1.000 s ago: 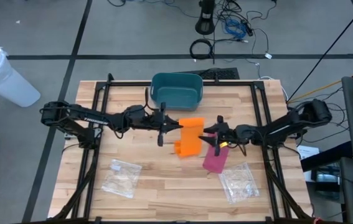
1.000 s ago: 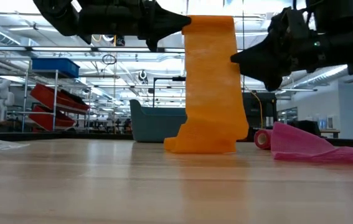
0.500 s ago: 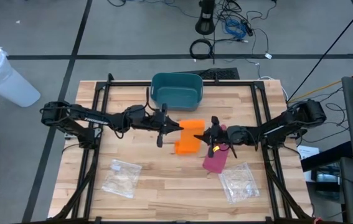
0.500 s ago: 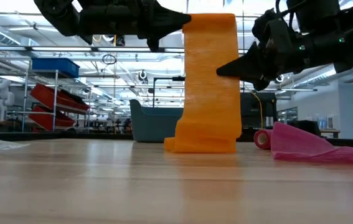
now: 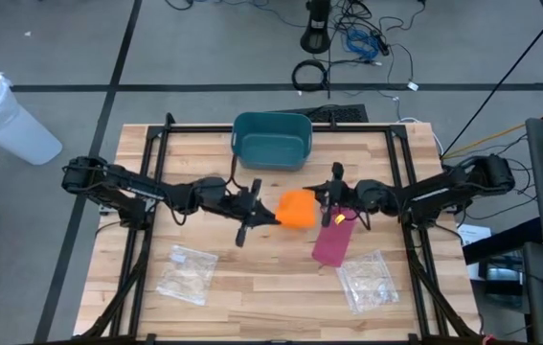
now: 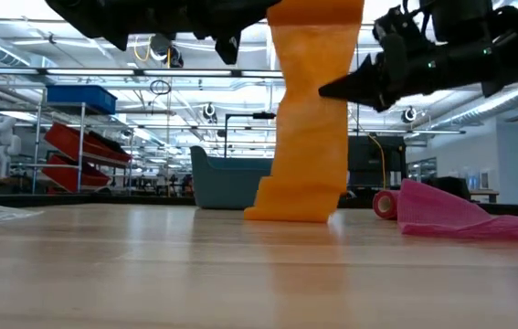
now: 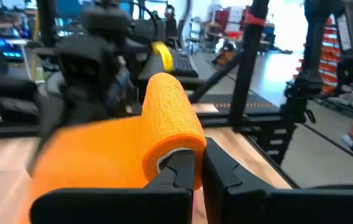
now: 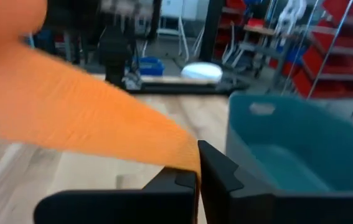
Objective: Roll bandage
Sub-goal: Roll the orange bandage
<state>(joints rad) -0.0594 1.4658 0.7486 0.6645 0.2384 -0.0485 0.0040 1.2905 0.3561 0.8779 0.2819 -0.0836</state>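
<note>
Nearest the front edge of the light wooden tabletop (image 5: 252,287) lie two clear plastic bags, one on the left (image 5: 187,272) and one on the right (image 5: 367,280). Just beyond the right bag rests a loose pink bandage (image 5: 330,241) with a small rolled end showing in the low view.

In the middle of the tabletop the orange elastic bandage (image 5: 297,208) hangs as a tall strip, its long axis running nearly upright from the claws down to a crumpled foot on the wood. Its upper end is wound into a roll whose axis points away from the left wrist camera. The left claw (image 7: 198,177) is clenched on the near end of that roll. The right claw (image 8: 198,177), reaching in from the right side, is clenched on the edge of the hanging strip a little below its top.

Farther back, at the rear edge, stands a teal plastic bin (image 5: 271,140).
</note>
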